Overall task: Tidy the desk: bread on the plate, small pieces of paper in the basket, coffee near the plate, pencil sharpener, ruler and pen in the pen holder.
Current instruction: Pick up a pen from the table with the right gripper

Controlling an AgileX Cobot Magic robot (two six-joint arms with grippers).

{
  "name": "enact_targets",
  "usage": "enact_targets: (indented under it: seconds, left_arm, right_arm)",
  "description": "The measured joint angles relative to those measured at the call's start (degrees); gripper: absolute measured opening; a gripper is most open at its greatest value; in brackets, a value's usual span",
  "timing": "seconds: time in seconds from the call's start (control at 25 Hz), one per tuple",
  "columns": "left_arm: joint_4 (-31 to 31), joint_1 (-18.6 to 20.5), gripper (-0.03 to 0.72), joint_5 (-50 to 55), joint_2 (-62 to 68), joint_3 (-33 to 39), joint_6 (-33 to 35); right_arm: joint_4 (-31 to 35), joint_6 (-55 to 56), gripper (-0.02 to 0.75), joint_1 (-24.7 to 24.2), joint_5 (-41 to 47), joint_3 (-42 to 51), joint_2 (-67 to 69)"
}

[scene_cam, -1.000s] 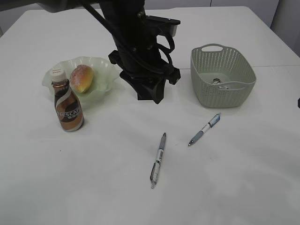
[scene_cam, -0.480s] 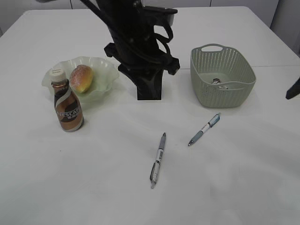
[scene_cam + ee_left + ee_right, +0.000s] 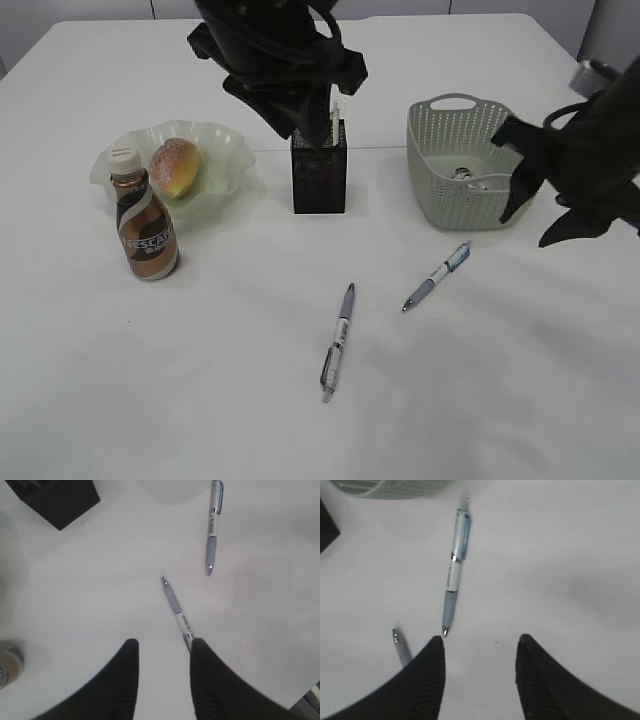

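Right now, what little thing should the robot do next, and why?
Probably lower the right gripper onto the blue pen. Its jaws are open and empty, and that pen lies on the table just ahead of them in the right wrist view. Both pens are still outside the holder. The left gripper is open and empty above the grey pen.

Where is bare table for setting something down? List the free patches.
Free: the front strip below the grey pen, and front left below the coffee bottle. Crowded: the back row of plate, pen holder and basket, plus around the blue pen.
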Motion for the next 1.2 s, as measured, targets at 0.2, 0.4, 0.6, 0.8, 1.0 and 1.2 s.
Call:
enact_targets:
  seconds: [0.2,0.4,0.6,0.8,1.0,1.2]
  left_arm:
    - [0.13,0.00,0.249,0.00,-0.37,0.00,0.00]
    - [0.22,0.00,0.249,0.04,-0.63,0.00,0.00]
    - [0.22,0.00,0.249,0.14,-2.14,0.00,0.00]
    - [0.22,0.00,0.249,0.13,-4.37,0.00,0.00]
    - [0.22,0.00,0.248,0.26,-7.06,0.00,0.00]
    - [0.22,0.00,0.248,0.30,-8.29,0.00,0.00]
  right_arm:
    - [-12.88,14.55,0.335,7.03,1.72,-5.14,5.90]
    - [-11.28,16.78,0.320,8.01,2.64,-11.19,9.73]
    - [-11.28,17.23,0.320,8.06,2.46,-11.84,11.09]
    - [-10.24,20.01,0.319,8.06,1.08,-11.86,14.60]
    - [-9.08,21.58,0.319,8.06,-0.60,-11.96,17.94]
    - [-7.41,22.05,0.319,8.06,-2.04,-13.90,21.95]
